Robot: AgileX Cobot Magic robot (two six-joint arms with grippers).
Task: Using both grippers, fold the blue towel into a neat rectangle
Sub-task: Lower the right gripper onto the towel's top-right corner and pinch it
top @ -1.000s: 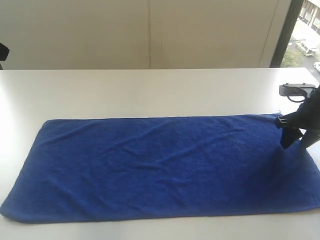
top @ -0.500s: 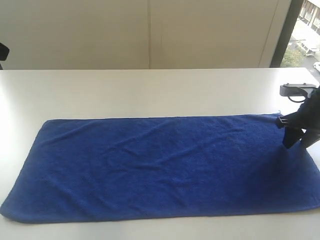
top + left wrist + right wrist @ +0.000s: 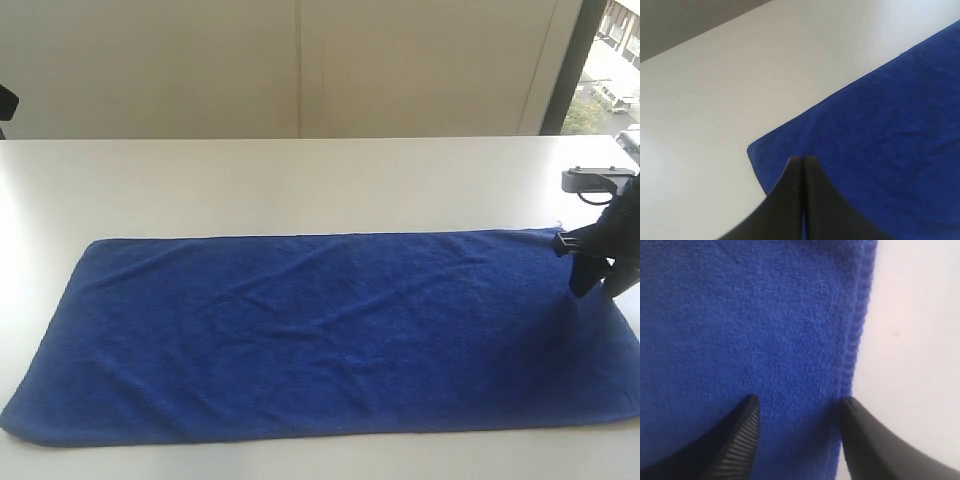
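In the exterior view the blue towel (image 3: 320, 335) lies spread flat on the white surface (image 3: 300, 180), with the right gripper (image 3: 590, 275) at the towel's far right corner. The left wrist view shows the left gripper (image 3: 803, 159) pinched together, holding nothing, above a towel corner. In the right wrist view the right gripper's jaws stand apart, astride the towel's hemmed edge.

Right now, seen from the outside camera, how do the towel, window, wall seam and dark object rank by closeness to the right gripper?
From the right gripper:
1. Blue towel, right under it, at the towel's right end.
2. Window, behind, far right.
3. Wall seam, middle of the back wall.
4. Dark object, far left edge.
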